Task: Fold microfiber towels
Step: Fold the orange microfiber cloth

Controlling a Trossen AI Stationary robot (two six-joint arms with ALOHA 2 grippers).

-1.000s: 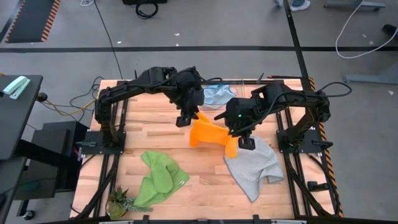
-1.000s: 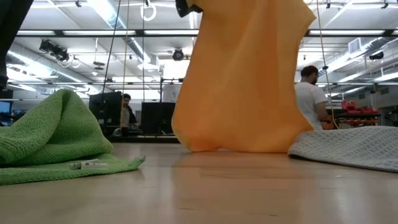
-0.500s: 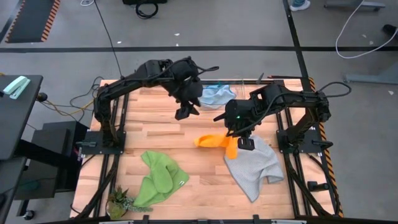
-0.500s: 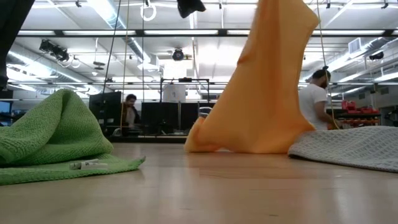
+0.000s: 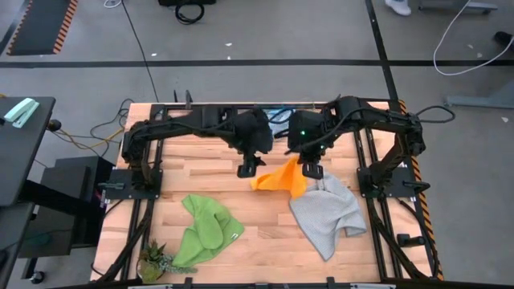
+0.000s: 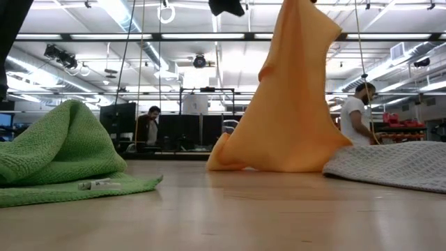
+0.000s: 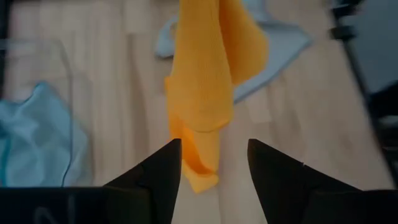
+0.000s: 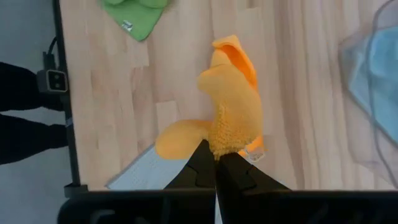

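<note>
The right gripper [image 5: 310,170] is pinching one corner of the soft yellow-orange microfiber towel [image 5: 279,177] between clenched jaws and is hoisting it over the wooden slatted table [image 5: 201,168], so that the cloth is hanging straight down from the jaws with only its lower hem trailing on the boards; lifted by a single corner like this, the towel is likely being shaken out so a second corner can be found before folding. The left gripper [image 5: 247,168] is hovering just beside the hanging cloth with its jaws spread and gripping nothing, the towel dangling directly ahead of the gap between them in the left wrist view, probably lining up for a fresh catch.

A second ago the left jaws were holding the towel's other top corner and the cloth was stretching wide between both arms; they have since let go, the freed side has collapsed into a narrow drape under the right jaws, and the right gripper has shifted toward the table's far edge.

The pale grey microfiber towel [image 5: 325,213] is lying crumpled on the table just below the right jaws, the bright green microfiber towel [image 5: 206,229] is sitting bunched well away from both, and the light blue microfiber towel [image 7: 37,137] is resting flat beyond the left jaws.
</note>
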